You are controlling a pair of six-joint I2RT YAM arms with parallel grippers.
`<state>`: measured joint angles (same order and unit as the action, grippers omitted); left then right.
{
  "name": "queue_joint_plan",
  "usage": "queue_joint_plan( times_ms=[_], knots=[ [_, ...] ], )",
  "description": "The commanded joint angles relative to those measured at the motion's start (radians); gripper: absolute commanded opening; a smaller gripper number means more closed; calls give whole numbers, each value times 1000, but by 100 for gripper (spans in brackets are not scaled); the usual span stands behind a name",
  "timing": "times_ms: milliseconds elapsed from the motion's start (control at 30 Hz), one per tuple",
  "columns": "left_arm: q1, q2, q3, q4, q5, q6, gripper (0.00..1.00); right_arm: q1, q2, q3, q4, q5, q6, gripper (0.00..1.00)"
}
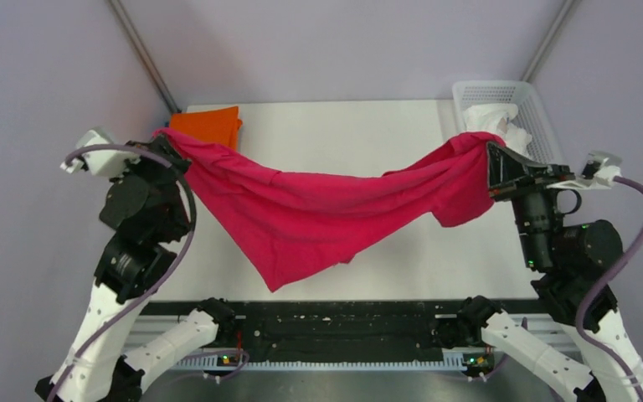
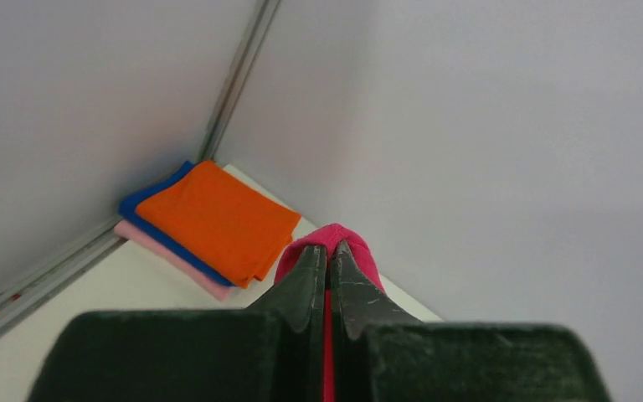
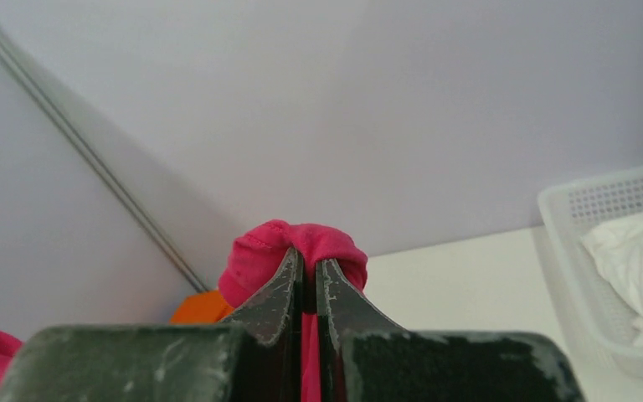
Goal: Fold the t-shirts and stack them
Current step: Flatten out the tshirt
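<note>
The crimson-magenta t-shirt (image 1: 318, 213) hangs stretched between both grippers above the table, sagging in the middle with a flap drooping toward the front edge. My left gripper (image 1: 161, 136) is shut on its left end, which bulges past the tips in the left wrist view (image 2: 335, 238). My right gripper (image 1: 487, 149) is shut on its right end, bunched past the tips in the right wrist view (image 3: 301, 243). A folded stack lies in the far left corner: orange t-shirt (image 2: 218, 219) on top, blue (image 2: 138, 203) under it, pale pink (image 2: 163, 251) at the bottom. A white t-shirt (image 1: 492, 117) lies crumpled in the basket.
The white plastic lattice basket (image 1: 532, 100) stands at the far right corner of the table (image 1: 335, 134); it also shows in the right wrist view (image 3: 569, 251). Grey walls with metal corner posts close in the back and sides. A black rail runs along the near edge.
</note>
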<state>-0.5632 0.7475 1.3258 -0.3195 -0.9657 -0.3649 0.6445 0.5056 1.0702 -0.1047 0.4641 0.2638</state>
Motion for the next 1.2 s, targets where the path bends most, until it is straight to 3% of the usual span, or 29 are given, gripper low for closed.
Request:
queue_joint_plan(
  times_ms=[0, 100, 233, 433, 600, 800, 867, 967, 1033, 1067, 1100, 1133, 1167],
  knots=[
    [12, 112, -23, -35, -167, -49, 0, -7, 18, -69, -102, 143, 59, 0],
    [97, 190, -45, -44, -90, -102, 0, -6, 56, -133, -126, 253, 116, 0],
    [319, 353, -76, -16, 248, -207, 0, -6, 173, -190, -108, 384, 147, 0],
    [422, 677, -70, 170, 452, -226, 0, -70, 486, -179, -37, 306, 123, 0],
    [474, 997, 167, 161, 532, -240, 0, -263, 762, -150, 89, 35, 208, 0],
    [494, 1357, 536, 41, 641, -251, 0, -378, 1103, 11, 208, -86, 221, 0],
    [494, 1433, 615, 28, 669, -254, 9, -404, 1214, 90, 203, -132, 222, 3],
    [494, 1497, 700, 8, 697, -247, 37, -432, 1344, 210, 182, -194, 206, 14],
    [494, 1501, 745, -36, 720, -229, 70, -442, 1386, 282, 138, -223, 177, 31],
    [495, 1483, 746, -55, 731, -222, 79, -442, 1391, 307, 112, -225, 157, 40],
    [494, 1457, 731, -65, 746, -219, 84, -441, 1386, 316, 86, -226, 154, 55],
    [493, 1417, 698, -67, 760, -216, 88, -441, 1366, 306, 78, -227, 149, 80],
    [493, 1368, 648, -63, 772, -217, 92, -442, 1341, 280, 81, -228, 146, 96]
  ],
)
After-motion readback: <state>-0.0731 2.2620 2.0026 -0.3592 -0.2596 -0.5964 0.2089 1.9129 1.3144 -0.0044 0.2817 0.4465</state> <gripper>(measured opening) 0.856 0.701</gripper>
